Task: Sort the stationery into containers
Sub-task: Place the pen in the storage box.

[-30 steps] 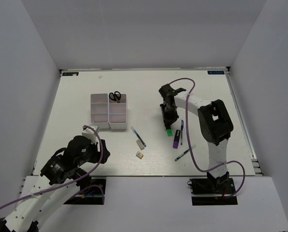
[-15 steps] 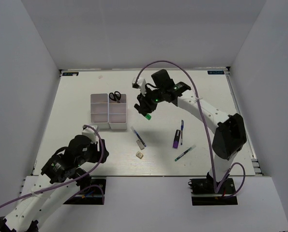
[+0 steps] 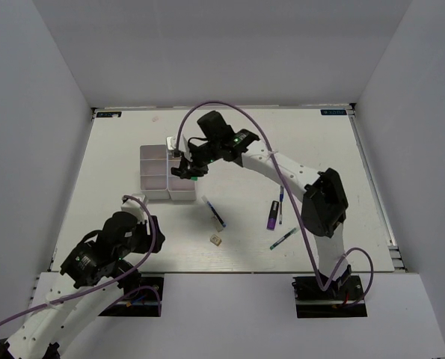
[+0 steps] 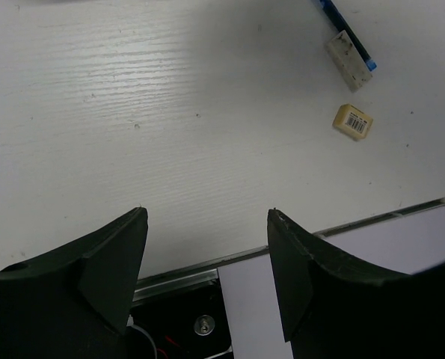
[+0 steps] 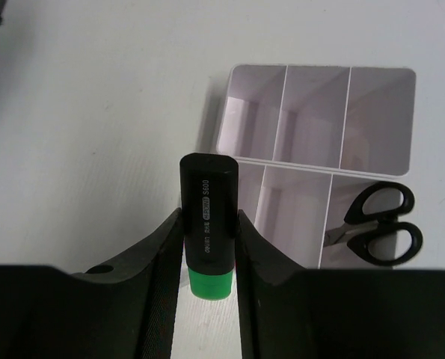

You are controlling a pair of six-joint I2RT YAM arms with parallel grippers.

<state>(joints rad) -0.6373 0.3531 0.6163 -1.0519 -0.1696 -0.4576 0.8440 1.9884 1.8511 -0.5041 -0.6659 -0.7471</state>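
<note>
The right gripper [image 5: 208, 218] is closed narrowly on the green highlighter [image 5: 206, 191]. The black end is pointed away from the wrist and the green end is seen between the fingers. It is held in the air beside the white organiser tray [image 5: 315, 69], which stands toward the far left of the table [image 3: 117, 149]. Whether it hangs over a compartment cannot be told.

In the top view the tray's far right part is hidden by the arm. From the wrist, black-handled scissors [image 5: 379, 224] are seen in an end compartment.

The left gripper [image 4: 207, 217] is spread wide with nothing in it, above the table's near edge. Its fingers are cut off by the frame.

Beyond it lie two beige erasers [image 4: 353, 121], one touching a thin blue pen [image 4: 345, 30]. Toward the right, a purple highlighter [image 3: 272, 215], another blue pen [image 3: 281, 203] and a green pen [image 3: 283, 238] lie on the table.
</note>
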